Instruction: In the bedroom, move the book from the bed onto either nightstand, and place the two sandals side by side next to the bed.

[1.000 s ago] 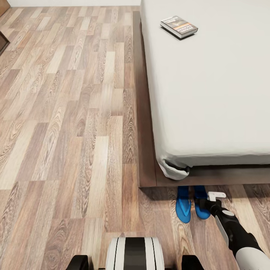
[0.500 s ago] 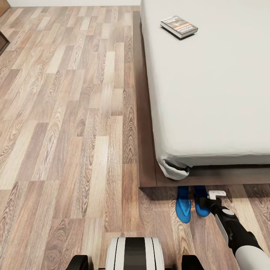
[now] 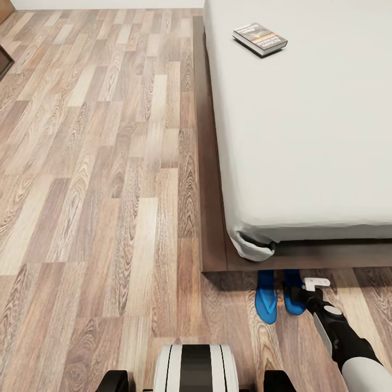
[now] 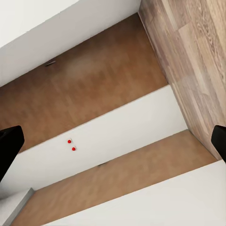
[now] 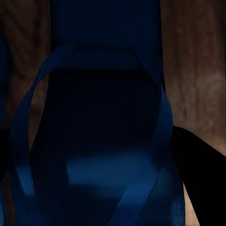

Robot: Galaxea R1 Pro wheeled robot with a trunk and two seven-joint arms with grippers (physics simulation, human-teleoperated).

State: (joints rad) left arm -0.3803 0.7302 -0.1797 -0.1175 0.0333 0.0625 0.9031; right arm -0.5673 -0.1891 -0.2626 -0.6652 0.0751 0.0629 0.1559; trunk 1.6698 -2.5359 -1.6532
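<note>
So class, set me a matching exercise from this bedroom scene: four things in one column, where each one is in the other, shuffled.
Things:
1. book
2. two sandals
3. right gripper
4. bed

Places:
A. on the dark wooden frame
B. low over the right-hand sandal
C. on the mattress, far end
D. on the floor at the bed's near end

Pairs: 1-C, 2-D, 3-B, 4-A

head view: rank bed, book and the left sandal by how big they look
1. bed, by far the largest.
2. and 3. left sandal and book look about alike; the book lies farther from the camera and the sandal's far end is in shadow under the bed frame, so I won't rank them.
</note>
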